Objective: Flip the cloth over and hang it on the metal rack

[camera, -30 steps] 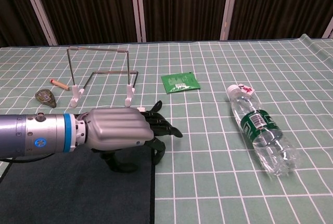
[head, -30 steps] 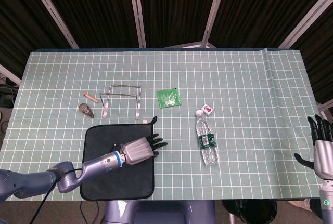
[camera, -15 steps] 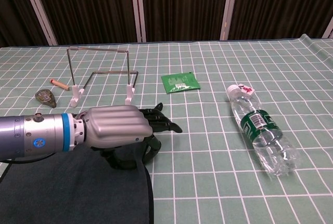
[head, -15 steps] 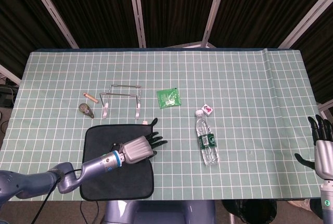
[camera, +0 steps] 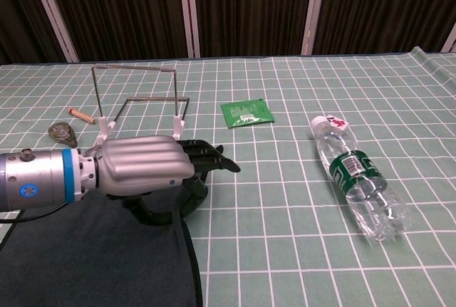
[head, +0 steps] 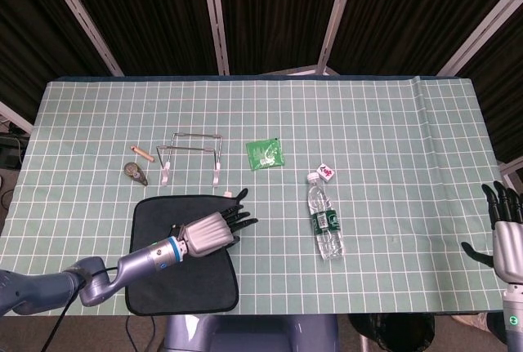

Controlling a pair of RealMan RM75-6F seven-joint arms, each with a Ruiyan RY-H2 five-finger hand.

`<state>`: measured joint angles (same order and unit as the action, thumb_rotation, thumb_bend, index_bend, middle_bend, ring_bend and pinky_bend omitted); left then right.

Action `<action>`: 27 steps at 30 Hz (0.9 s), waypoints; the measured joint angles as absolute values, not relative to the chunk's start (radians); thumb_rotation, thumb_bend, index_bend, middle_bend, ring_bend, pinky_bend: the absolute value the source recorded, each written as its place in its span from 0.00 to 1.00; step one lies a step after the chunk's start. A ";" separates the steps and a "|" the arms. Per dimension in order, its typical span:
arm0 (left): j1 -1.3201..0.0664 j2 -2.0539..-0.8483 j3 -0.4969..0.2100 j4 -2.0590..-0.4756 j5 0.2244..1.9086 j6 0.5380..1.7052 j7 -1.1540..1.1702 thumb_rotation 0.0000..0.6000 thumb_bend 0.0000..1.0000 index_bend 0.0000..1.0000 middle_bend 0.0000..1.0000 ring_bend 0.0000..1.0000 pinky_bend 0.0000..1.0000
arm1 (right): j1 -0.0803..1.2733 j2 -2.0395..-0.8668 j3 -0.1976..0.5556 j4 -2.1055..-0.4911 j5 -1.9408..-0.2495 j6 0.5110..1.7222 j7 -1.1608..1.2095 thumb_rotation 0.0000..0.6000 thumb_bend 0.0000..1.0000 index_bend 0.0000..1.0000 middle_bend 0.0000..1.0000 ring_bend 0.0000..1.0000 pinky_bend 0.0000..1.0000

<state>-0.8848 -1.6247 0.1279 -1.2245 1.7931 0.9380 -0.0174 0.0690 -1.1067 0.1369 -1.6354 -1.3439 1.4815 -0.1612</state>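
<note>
The black cloth (head: pixel 163 266) lies at the table's front left, also low in the chest view as the cloth (camera: pixel 92 257). My left hand (head: pixel 208 231) is over its far right corner and grips that edge between thumb and fingers. In the chest view the left hand (camera: pixel 146 168) has the corner raised and curled under it. The metal rack (head: pixel 193 153) stands upright just behind the cloth, and in the chest view the rack (camera: pixel 139 100) is bare. My right hand (head: pixel 508 238) hangs at the far right edge with fingers spread, holding nothing.
A plastic water bottle (head: pixel 325 220) lies on its side right of the cloth, with a small red-and-white tag (head: pixel 326 171) by its cap. A green packet (head: pixel 265 153) lies right of the rack. A brown stick (head: pixel 144 153) and a dark lump (head: pixel 136 173) lie to its left.
My left hand has drawn back to the left and risen a little, taking the cloth's right edge with it. The right hand has not moved.
</note>
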 measured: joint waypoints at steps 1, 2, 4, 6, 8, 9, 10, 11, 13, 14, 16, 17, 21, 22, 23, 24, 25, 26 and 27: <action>-0.880 -1.615 0.134 -1.229 1.799 0.953 -0.020 1.00 0.54 0.73 0.00 0.00 0.00 | 0.069 -1.107 0.136 -1.636 -1.345 1.482 -0.161 1.00 0.00 0.00 0.00 0.00 0.00; -0.877 -1.607 0.140 -1.231 1.805 0.964 -0.023 1.00 0.54 0.74 0.00 0.00 0.00 | 0.068 -1.107 0.136 -1.637 -1.346 1.483 -0.162 1.00 0.00 0.00 0.00 0.00 0.00; -0.866 -1.589 0.154 -1.235 1.819 0.995 -0.031 1.00 0.54 0.75 0.00 0.00 0.00 | 0.068 -1.107 0.135 -1.638 -1.350 1.485 -0.162 1.00 0.00 0.00 0.00 0.00 0.00; -0.855 -1.570 0.169 -1.235 1.833 1.026 -0.041 1.00 0.54 0.75 0.00 0.00 0.00 | 0.068 -1.107 0.132 -1.639 -1.352 1.485 -0.166 1.00 0.00 0.00 0.00 0.00 0.00; -0.838 -1.546 0.190 -1.231 1.848 1.065 -0.056 1.00 0.54 0.75 0.00 0.00 0.00 | 0.068 -1.109 0.130 -1.638 -1.352 1.483 -0.169 1.00 0.00 0.00 0.00 0.00 0.00; -0.829 -1.537 0.200 -1.227 1.857 1.085 -0.065 1.00 0.54 0.76 0.00 0.00 0.00 | 0.068 -1.110 0.129 -1.638 -1.352 1.483 -0.171 1.00 0.00 0.00 0.00 0.00 0.00; -0.815 -1.524 0.216 -1.219 1.869 1.113 -0.078 1.00 0.54 0.76 0.00 0.00 0.00 | 0.068 -1.111 0.129 -1.638 -1.353 1.482 -0.172 1.00 0.00 0.00 0.00 0.00 0.00; -0.804 -1.514 0.229 -1.210 1.878 1.134 -0.089 1.00 0.54 0.76 0.00 0.00 0.00 | 0.068 -1.111 0.128 -1.639 -1.354 1.483 -0.173 1.00 0.00 0.00 0.00 0.00 0.00; -0.779 -1.497 0.259 -1.183 1.900 1.177 -0.112 1.00 0.54 0.77 0.00 0.00 0.00 | 0.068 -1.112 0.128 -1.639 -1.357 1.485 -0.175 1.00 0.00 0.00 0.00 0.00 0.00; -0.769 -1.491 0.270 -1.170 1.908 1.192 -0.120 1.00 0.54 0.77 0.00 0.00 0.00 | 0.068 -1.112 0.127 -1.640 -1.358 1.485 -0.177 1.00 0.00 0.00 0.00 0.00 0.00; -0.750 -1.483 0.291 -1.142 1.923 1.217 -0.136 1.00 0.54 0.77 0.00 0.00 0.00 | 0.068 -1.113 0.126 -1.641 -1.359 1.486 -0.178 1.00 0.00 0.00 0.00 0.00 0.00; -0.740 -1.479 0.303 -1.123 1.930 1.229 -0.146 1.00 0.54 0.77 0.00 0.00 0.00 | 0.068 -1.113 0.126 -1.641 -1.359 1.486 -0.179 1.00 0.00 0.00 0.00 0.00 0.00; -0.710 -1.472 0.327 -1.060 1.948 1.257 -0.174 1.00 0.54 0.78 0.00 0.00 0.00 | 0.067 -1.113 0.125 -1.644 -1.363 1.490 -0.181 1.00 0.00 0.00 0.00 0.00 0.00; -0.702 -1.470 0.332 -1.042 1.952 1.266 -0.181 1.00 0.54 0.78 0.00 0.00 0.00 | 0.066 -1.113 0.125 -1.645 -1.364 1.491 -0.182 1.00 0.00 0.00 0.00 0.00 0.00; -0.696 -1.469 0.336 -1.029 1.954 1.273 -0.187 1.00 0.54 0.78 0.00 0.00 0.00 | 0.066 -1.113 0.124 -1.645 -1.365 1.492 -0.183 1.00 0.00 0.00 0.00 0.00 0.00; -0.690 -1.469 0.339 -1.016 1.956 1.280 -0.194 1.00 0.54 0.78 0.00 0.00 0.00 | 0.066 -1.113 0.124 -1.646 -1.366 1.493 -0.184 1.00 0.00 0.00 0.00 0.00 0.00; -0.682 -1.469 0.343 -0.999 1.959 1.289 -0.205 1.00 0.54 0.78 0.00 0.00 0.00 | 0.066 -1.113 0.123 -1.647 -1.367 1.493 -0.184 1.00 0.00 0.00 0.00 0.00 0.00; -0.677 -1.468 0.347 -0.987 1.962 1.296 -0.214 1.00 0.54 0.79 0.00 0.00 0.00 | 0.065 -1.113 0.123 -1.647 -1.368 1.494 -0.185 1.00 0.00 0.00 0.00 0.00 0.00; -0.672 -1.469 0.350 -0.976 1.964 1.302 -0.222 1.00 0.54 0.79 0.00 0.00 0.00 | 0.065 -1.114 0.123 -1.647 -1.368 1.495 -0.187 1.00 0.00 0.00 0.00 0.00 0.00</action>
